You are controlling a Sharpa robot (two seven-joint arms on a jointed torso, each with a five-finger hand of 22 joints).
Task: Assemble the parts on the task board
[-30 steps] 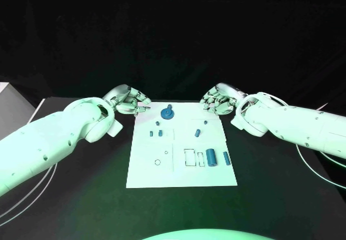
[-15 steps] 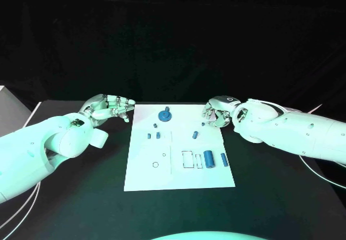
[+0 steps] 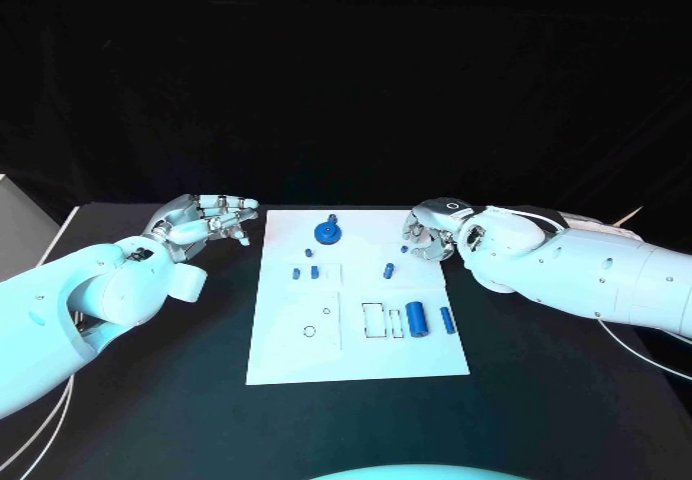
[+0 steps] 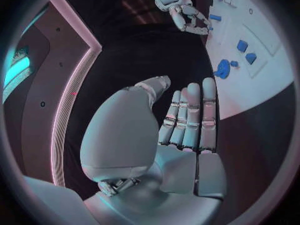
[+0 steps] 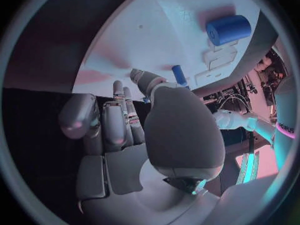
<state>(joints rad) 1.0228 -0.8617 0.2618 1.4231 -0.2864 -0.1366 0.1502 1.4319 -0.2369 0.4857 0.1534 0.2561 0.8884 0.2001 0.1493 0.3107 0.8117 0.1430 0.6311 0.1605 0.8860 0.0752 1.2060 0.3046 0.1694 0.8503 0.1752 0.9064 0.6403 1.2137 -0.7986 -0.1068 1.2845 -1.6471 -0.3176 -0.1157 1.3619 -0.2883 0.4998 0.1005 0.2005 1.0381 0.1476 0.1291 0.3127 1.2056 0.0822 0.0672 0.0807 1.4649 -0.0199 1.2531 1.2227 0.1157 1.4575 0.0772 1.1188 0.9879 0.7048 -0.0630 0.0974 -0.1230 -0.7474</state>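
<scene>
White task board w/ approx. 8 blue parts, 2 robot hands nearby.

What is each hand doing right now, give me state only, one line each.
Left hand: open, fingers straight, holding nothing, off the task board.
Right hand: fingers curled in, nothing visibly held, at the board's far right edge.

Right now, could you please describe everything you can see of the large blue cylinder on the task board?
The large blue cylinder is a smooth, matte, plastic-looking roller, the biggest of the blue pieces in the board's near right group. It lies on its side on the white task board, between a pair of rectangular outlines and a thinner blue pin. The right wrist view shows its round flat end. Neither hand touches it.
</scene>
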